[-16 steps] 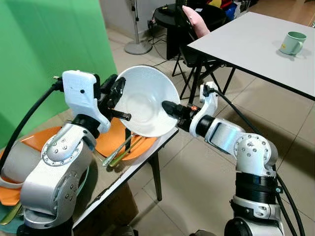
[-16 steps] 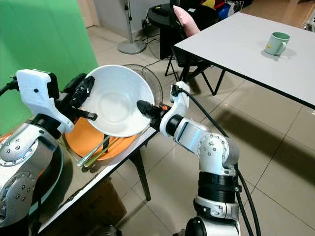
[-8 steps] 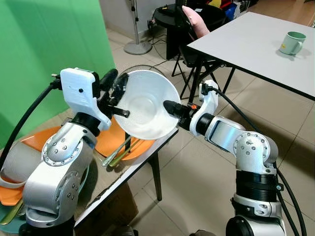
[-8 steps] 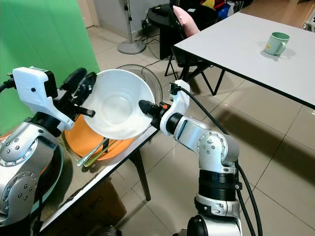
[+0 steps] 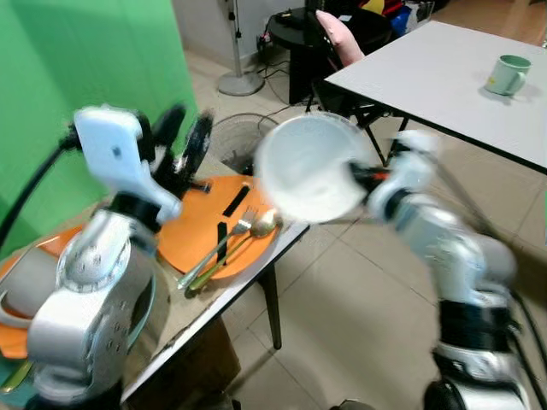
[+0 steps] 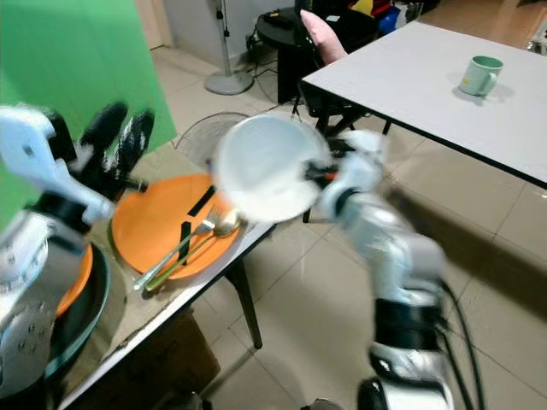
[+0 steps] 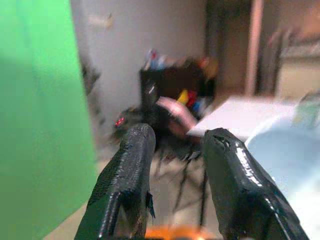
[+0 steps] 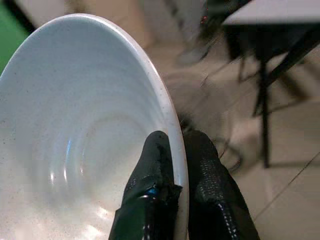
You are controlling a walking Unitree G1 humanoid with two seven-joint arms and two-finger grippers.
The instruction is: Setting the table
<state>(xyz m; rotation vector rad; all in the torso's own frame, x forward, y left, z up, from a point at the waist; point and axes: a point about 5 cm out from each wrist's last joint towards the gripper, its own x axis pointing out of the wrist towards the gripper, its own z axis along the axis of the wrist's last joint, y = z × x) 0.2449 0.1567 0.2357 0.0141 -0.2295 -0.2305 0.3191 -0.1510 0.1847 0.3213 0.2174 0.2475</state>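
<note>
1. While the right gripper (image 8: 175, 165) pinches the rim of the white bowl (image 5: 308, 169), one finger inside and one outside, the bowl hangs in the air past the edge of the near table (image 5: 205, 316), tilted with its hollow toward the camera.
2. The left gripper (image 5: 182, 141) stands at about ten o'clock from the bowl, well apart from it, its fingers spread with nothing between them.
3. On the near table lies an orange plate (image 5: 192, 235) with a fork (image 5: 224, 246) and a spoon (image 5: 248, 235) across it, at about eight o'clock from the bowl.
4. The white dining table (image 5: 444, 77) sits at about two o'clock, with a green mug (image 5: 508, 74) on it near the far side.
5. The step in hand looks like carrying the bowl, in the right gripper alone, from the near table toward the dining table; the right arm is blurred.
6. The next move likely calls for turning toward two o'clock, levelling the bowl, and lowering it onto a bare part of the dining table before the gripper lets go. A rim pinch on a tilted bowl could slip.
</note>
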